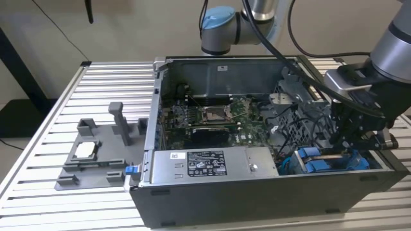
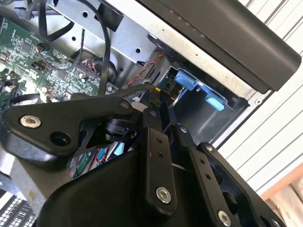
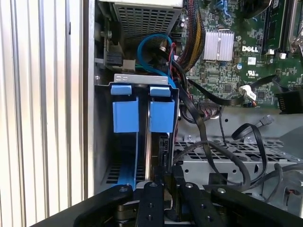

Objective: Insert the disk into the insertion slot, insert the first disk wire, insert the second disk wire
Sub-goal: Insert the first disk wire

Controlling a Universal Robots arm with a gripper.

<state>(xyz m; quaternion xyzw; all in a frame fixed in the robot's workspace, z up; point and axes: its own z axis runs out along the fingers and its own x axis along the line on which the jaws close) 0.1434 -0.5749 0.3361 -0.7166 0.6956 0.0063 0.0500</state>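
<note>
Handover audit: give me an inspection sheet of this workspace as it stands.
Surface: slatted metal table carrying an open computer case.
Job's things: disk, its blue carrier end seated in the insertion slot of the grey cage.
Clutter: grey fixture beside the case, on the exterior view's left.
Grippers: gripper lowered over the cage, close above the blue carriers.
Cables: black leads and a blue cable loose beside the cage.
Surroundings: plain wall.
</note>
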